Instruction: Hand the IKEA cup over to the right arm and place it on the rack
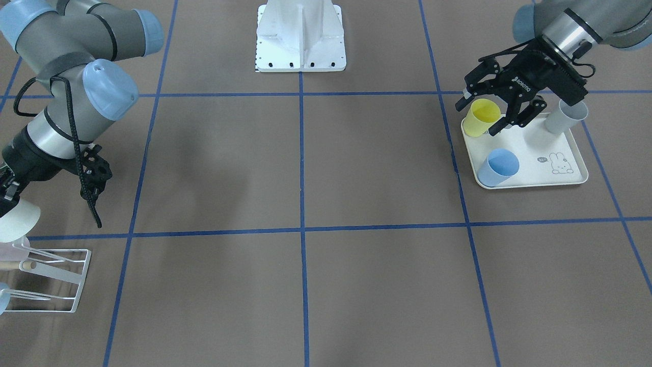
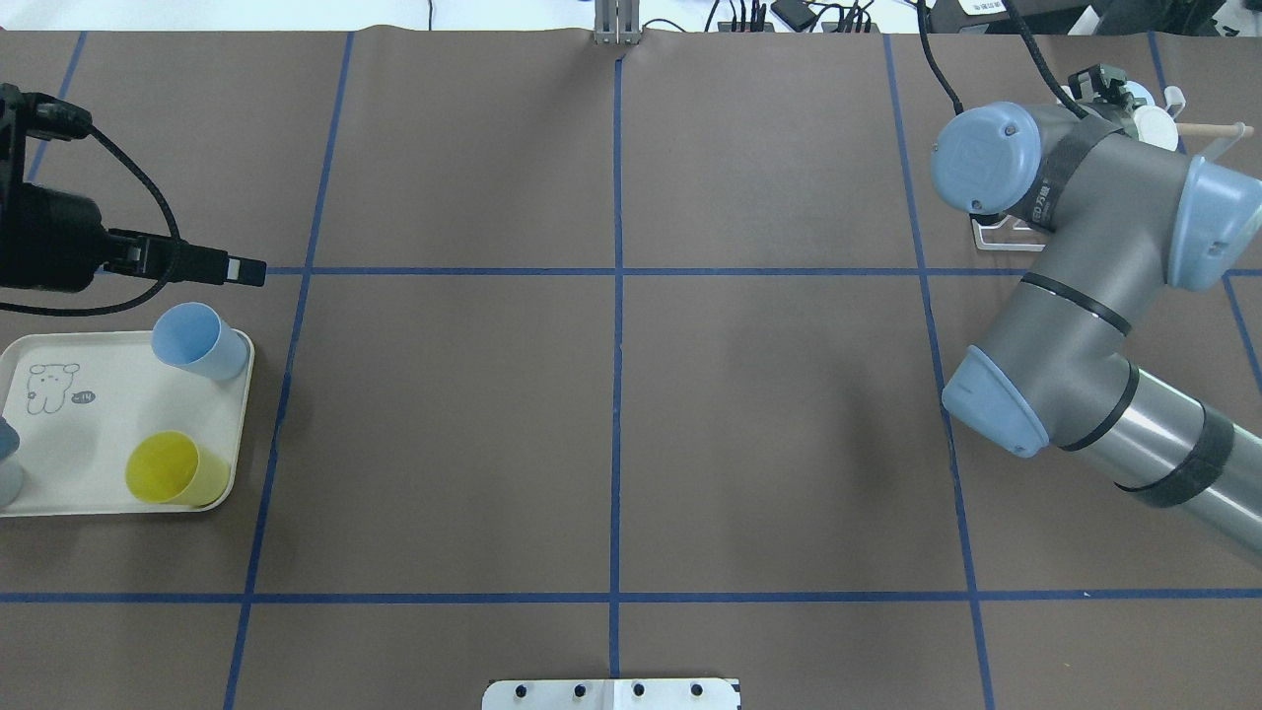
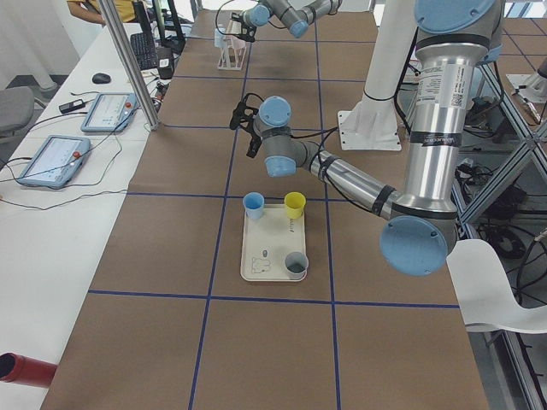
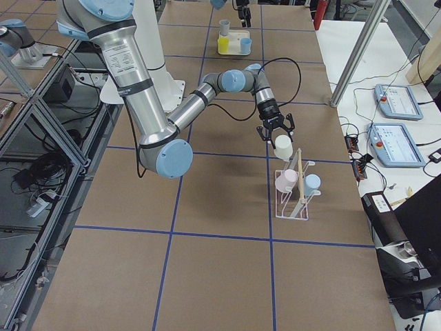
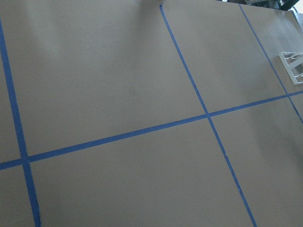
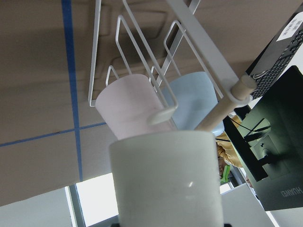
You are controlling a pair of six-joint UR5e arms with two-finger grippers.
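My right gripper is shut on a white cup and holds it just above the near end of the white wire rack. In the right wrist view the white cup sits close before the rack's bars and wooden rod. A pink cup and a light-blue cup hang on the rack. The held cup also shows in the front view, above the rack. My left gripper is open and empty beside the cream tray.
The tray holds a yellow cup, a blue cup and a grey cup. The robot's white base stands at the table's middle edge. A thick black cable loops beside my right arm.
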